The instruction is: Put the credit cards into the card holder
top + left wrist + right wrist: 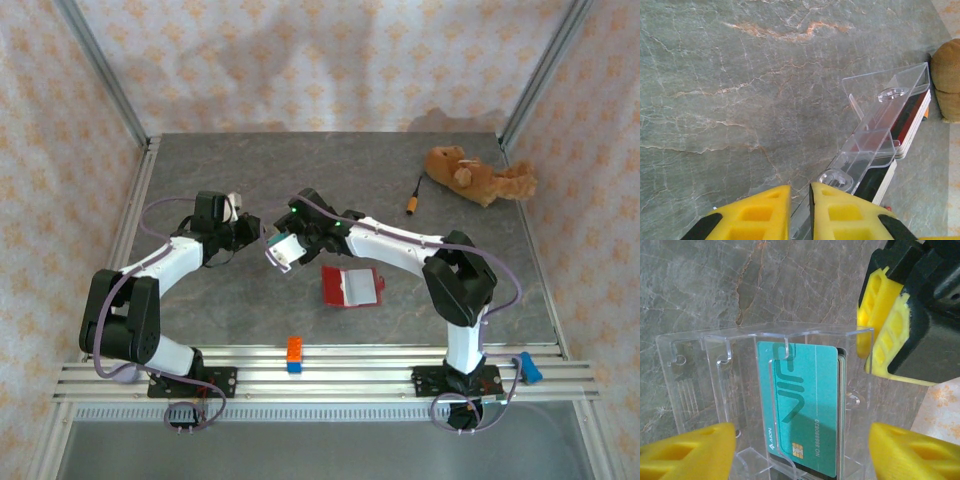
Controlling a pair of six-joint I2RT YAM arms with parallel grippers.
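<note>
1. Credit cards (841, 390): a stack seated in a clear tray (705, 370), directly between the fingers of the right tool (802, 435). A teal card (800, 405) faces that tool, with darker cards packed close behind it.
2. Right tool: jaws spread wide, one finger on either side of the tray, with no visible contact.
3. Left tool (800, 196): fingers nearly together with the tray's clear edge running between them. It is judged to be clamped on the tray, which it appears to hold up off the table (250, 170).
4. Card holder (352, 287): red, lying open on the table with its pale inside up. It sits beside the right tool toward the arm bases, apart from it, and farther from the left tool.
5. Handling (judgement):
   - The cards are light, thin, stiff and glossy, so they are likely slippery and prone to lifting as a bunch.
   - The best hold is across the faces at the card end nearest the right tool, where the tray's front wall looks cut away.
   - A light pinch should do, since the cards bend little.
   - The tray is rigid but smooth, so it could twist in the left tool's grip.
6. Markings:
   - The teal card carries large stylised lettering resembling "VIP" and a gold chip print.
   - A small word near its corner is not surely legible.
   - A number reads roughly "NO. 88880520".
   - No writing can be read on the tray or the card holder.
</note>
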